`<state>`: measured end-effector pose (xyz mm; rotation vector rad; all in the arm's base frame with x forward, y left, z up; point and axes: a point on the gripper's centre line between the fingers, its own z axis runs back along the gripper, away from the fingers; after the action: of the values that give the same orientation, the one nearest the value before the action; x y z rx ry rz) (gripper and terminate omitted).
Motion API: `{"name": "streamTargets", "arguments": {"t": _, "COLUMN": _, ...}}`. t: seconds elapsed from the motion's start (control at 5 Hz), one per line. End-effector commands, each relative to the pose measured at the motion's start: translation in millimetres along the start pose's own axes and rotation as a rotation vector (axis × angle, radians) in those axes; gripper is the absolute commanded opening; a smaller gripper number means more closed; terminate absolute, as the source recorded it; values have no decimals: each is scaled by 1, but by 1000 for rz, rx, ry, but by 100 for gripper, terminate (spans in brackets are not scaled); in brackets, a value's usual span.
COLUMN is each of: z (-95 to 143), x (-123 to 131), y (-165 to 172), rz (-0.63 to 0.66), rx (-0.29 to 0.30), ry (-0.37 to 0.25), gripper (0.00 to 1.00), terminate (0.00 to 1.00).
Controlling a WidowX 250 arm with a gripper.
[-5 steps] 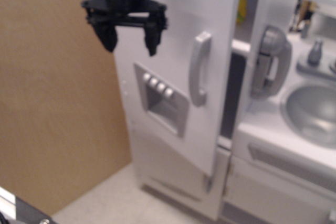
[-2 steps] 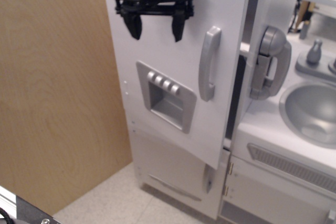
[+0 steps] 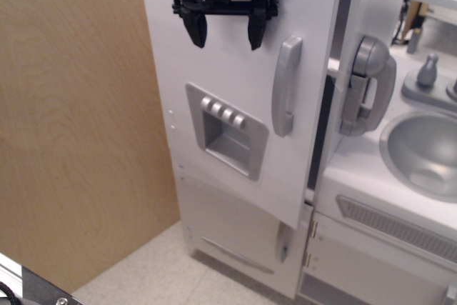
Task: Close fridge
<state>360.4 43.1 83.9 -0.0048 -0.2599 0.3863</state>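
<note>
The fridge is a tall white toy-kitchen cabinet. Its large door [image 3: 235,69] stands slightly ajar, with a narrow dark gap along its right edge. The door carries a grey vertical handle [image 3: 285,87] and a grey dispenser recess [image 3: 227,130] with several buttons. My black gripper [image 3: 225,36] hangs open and empty in front of the upper part of the door, left of the handle and above the dispenser. I cannot tell whether its fingertips touch the door.
A smaller lower door [image 3: 235,237] with a short grey handle [image 3: 283,244] sits below. A grey toy phone [image 3: 368,83] hangs right of the gap. A sink counter [image 3: 421,151] with a faucet stands at right. A brown wooden panel [image 3: 78,119] fills the left.
My gripper has moved right, from beside the door's left edge to in front of the door. The door has swung toward shut, and the gap has narrowed.
</note>
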Motion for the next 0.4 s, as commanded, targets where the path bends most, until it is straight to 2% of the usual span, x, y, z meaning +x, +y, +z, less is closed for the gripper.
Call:
{"name": "streamTargets", "arguments": {"t": 0.0, "z": 17, "x": 26, "y": -8, "rz": 12, "rx": -28, "ry": -58, "gripper": 100, "terminate": 0}}
{"name": "streamTargets", "arguments": {"t": 0.2, "z": 16, "x": 35, "y": -10, "rz": 29, "rx": -29, "ry": -60, "gripper": 100, "terminate": 0}}
